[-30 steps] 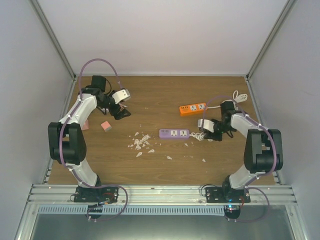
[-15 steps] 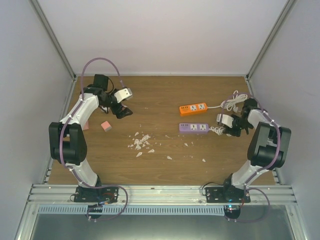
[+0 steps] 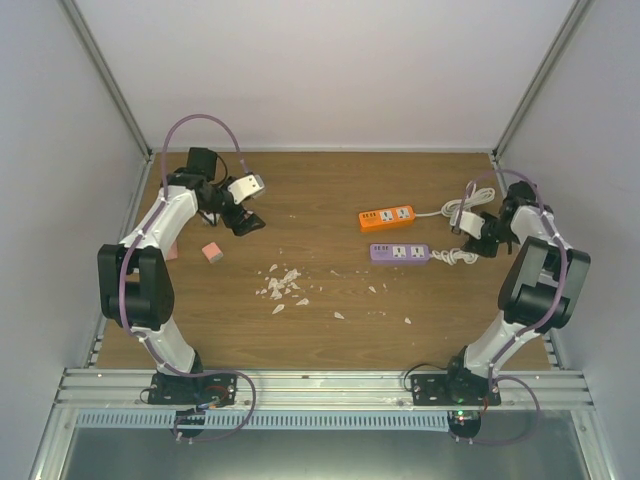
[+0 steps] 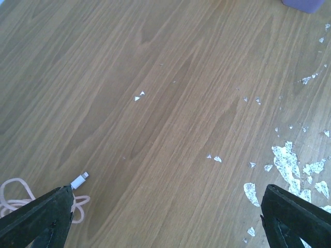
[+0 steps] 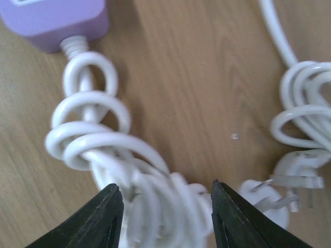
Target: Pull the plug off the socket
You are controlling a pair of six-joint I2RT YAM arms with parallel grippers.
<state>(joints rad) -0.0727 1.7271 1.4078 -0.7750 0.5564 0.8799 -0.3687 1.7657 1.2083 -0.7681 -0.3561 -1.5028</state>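
Though the white cable point(image 5: 88, 129) is bunched between its fingers, the right claw point(image 5: 164, 206) is opening around that coil, just beside the purple power strip point(image 5: 51, 20). The plug point(image 5: 261, 196) is seen bare-pronged on the tabletop point(image 4: 155, 103), in no socket. The left claw point(image 4: 166, 191) is spread wide, idle.

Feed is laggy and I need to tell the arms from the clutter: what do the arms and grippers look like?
The left arm and right arm match: white links, black joints, a purple cable looping along each. A white block sits at each wrist. The left gripper and right gripper have black wedge-shaped fingers. No markings readable.
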